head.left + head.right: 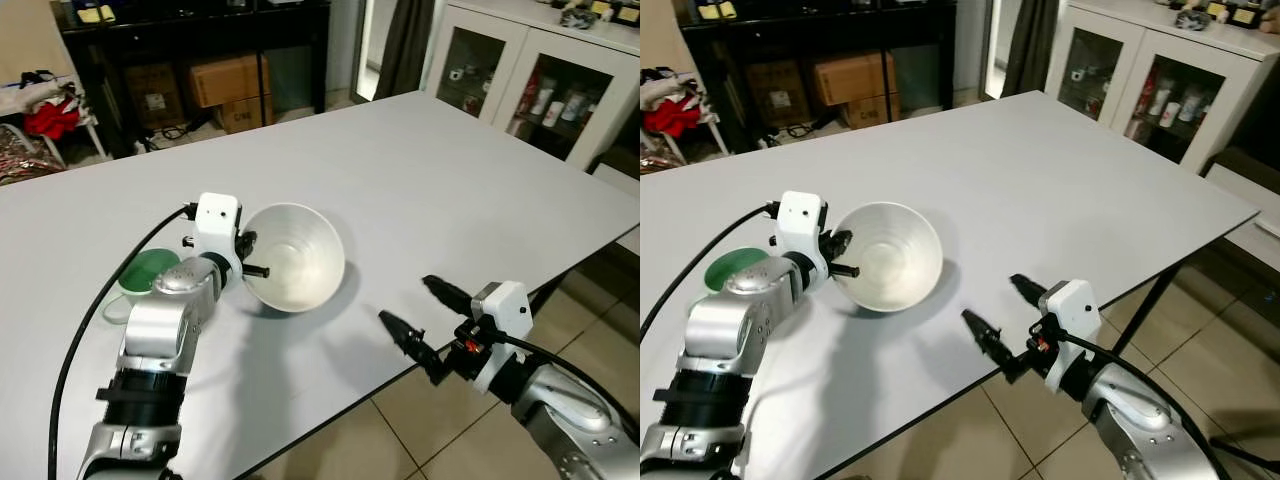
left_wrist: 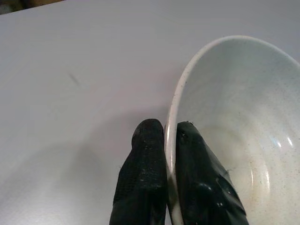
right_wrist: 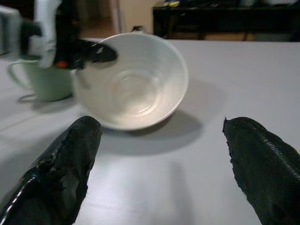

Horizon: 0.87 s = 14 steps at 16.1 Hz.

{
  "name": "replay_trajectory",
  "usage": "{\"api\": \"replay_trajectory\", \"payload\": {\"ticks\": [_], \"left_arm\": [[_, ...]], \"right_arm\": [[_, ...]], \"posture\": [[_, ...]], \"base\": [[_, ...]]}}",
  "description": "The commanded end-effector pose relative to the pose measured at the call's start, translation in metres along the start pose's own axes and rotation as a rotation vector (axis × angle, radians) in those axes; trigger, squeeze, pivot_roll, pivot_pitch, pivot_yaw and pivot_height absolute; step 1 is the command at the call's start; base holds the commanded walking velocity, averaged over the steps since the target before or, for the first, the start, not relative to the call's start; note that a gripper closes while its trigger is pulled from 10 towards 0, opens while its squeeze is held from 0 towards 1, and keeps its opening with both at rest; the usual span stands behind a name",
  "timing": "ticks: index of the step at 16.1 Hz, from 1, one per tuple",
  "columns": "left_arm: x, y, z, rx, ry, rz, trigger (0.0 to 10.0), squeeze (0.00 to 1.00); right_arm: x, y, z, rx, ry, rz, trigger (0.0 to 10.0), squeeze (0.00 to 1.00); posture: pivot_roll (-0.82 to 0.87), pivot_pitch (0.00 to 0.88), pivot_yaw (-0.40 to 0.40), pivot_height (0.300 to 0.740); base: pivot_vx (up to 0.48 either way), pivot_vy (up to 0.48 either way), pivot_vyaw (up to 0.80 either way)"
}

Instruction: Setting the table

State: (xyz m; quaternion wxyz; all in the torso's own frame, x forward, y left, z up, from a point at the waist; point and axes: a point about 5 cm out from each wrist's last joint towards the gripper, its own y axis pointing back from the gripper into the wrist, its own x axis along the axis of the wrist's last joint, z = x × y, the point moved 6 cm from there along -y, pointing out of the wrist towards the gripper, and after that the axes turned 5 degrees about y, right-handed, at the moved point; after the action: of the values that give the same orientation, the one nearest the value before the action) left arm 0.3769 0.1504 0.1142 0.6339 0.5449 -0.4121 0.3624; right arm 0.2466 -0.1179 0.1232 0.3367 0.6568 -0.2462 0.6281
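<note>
A white bowl point(image 1: 297, 255) is held tilted above the white table point(image 1: 420, 170), its open side facing right. My left gripper point(image 1: 252, 260) is shut on the bowl's near rim point(image 2: 169, 136), one finger inside and one outside. Just behind that arm stands a green mug point(image 1: 140, 278); it also appears in the right wrist view as the mug point(image 3: 44, 79). My right gripper point(image 1: 422, 312) hovers open at the table's front edge, to the right of the bowl, with nothing between its fingers point(image 3: 70, 159).
A white glass-door cabinet point(image 1: 520, 80) stands at the back right. A dark shelf with cardboard boxes point(image 1: 225, 85) lines the far wall. Red cloth point(image 1: 50, 115) lies on furniture at the far left. Tiled floor point(image 1: 400, 430) lies beyond the table's front edge.
</note>
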Motion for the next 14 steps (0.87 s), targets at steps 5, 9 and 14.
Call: {"api": "replay_trajectory", "payload": {"ticks": [5,9,14], "left_arm": [[0.015,0.001,-0.027,0.165,0.002,-0.002,10.0,0.0],[0.013,0.002,-0.028,0.164,-0.013,-0.025,10.0,0.79],[0.0,0.003,-0.028,0.161,-0.065,-0.077,10.0,0.86]], "right_arm": [[0.005,0.003,-0.009,0.071,-0.006,-0.013,10.0,0.0],[0.002,0.004,-0.011,0.079,-0.013,-0.032,10.0,0.0],[-0.001,0.006,-0.01,0.069,-0.009,-0.052,10.0,0.0]], "posture": [[-0.09,0.0,0.02,0.74],[-0.09,0.0,0.024,0.74],[-0.09,0.0,0.025,0.74]], "base": [[0.0,0.0,0.0],[0.0,0.0,0.0],[0.0,0.0,0.0]]}}
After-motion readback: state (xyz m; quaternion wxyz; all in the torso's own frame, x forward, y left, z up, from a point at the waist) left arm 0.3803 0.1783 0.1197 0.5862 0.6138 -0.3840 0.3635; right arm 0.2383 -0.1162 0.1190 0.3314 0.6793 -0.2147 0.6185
